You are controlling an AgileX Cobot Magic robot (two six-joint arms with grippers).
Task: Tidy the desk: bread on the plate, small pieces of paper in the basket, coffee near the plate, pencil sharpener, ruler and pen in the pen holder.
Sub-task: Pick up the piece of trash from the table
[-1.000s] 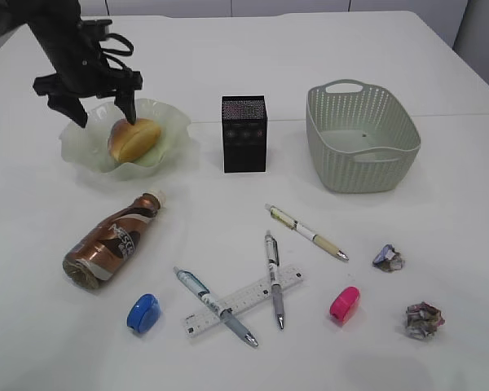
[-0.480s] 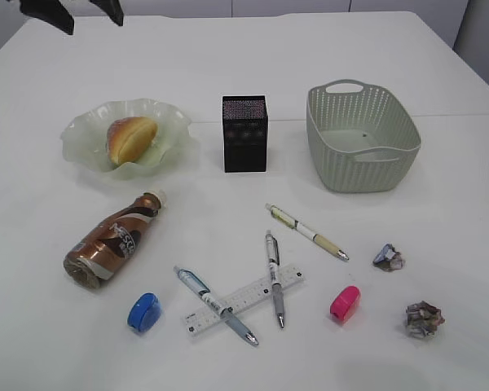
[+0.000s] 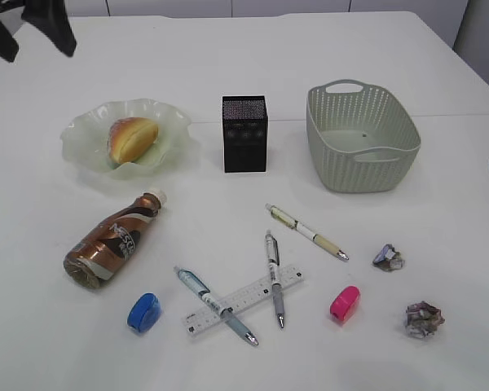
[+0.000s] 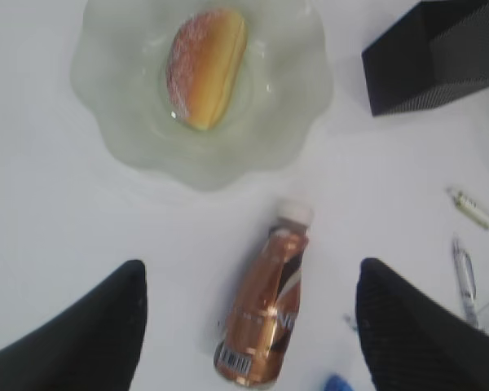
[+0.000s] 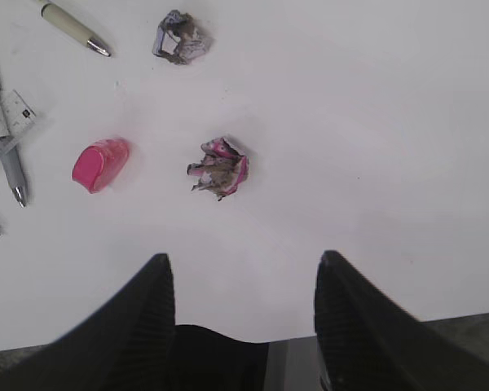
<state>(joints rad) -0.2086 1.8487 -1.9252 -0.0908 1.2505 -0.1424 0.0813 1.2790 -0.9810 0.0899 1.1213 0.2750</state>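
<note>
While I watch from far away, I see my left gripper [image 3: 31,24] high up at the 10 o'clock corner of the table [image 3: 228,57], its jaws spread wide with nothing between them. From its wrist camera I look straight down on the bread [image 4: 205,67], which lies in the pale green plate [image 4: 130,122], and on the brown coffee bottle [image 4: 265,305], which lies on its side just at 6 o'clock from the plate with its cap toward the plate. My right gripper [image 5: 243,314] waits at the 3 o'clock edge, jaws apart and holding nothing. Below it I see two crumpled paper balls [image 5: 218,169], well apart from each other, and the pink pencil sharpener [image 5: 100,163] at 9 o'clock from the nearer ball. The basket [image 3: 363,175] stands at 1 o'clock, and the black pen holder [image 3: 244,134] stands between it and the plate. Near the 6 o'clock side lie three pens [image 3: 307,232]; two of them cross over the ruler [image 3: 244,300]. A blue pencil sharpener [image 3: 143,313] sits at 9 o'clock from the ruler.
</note>
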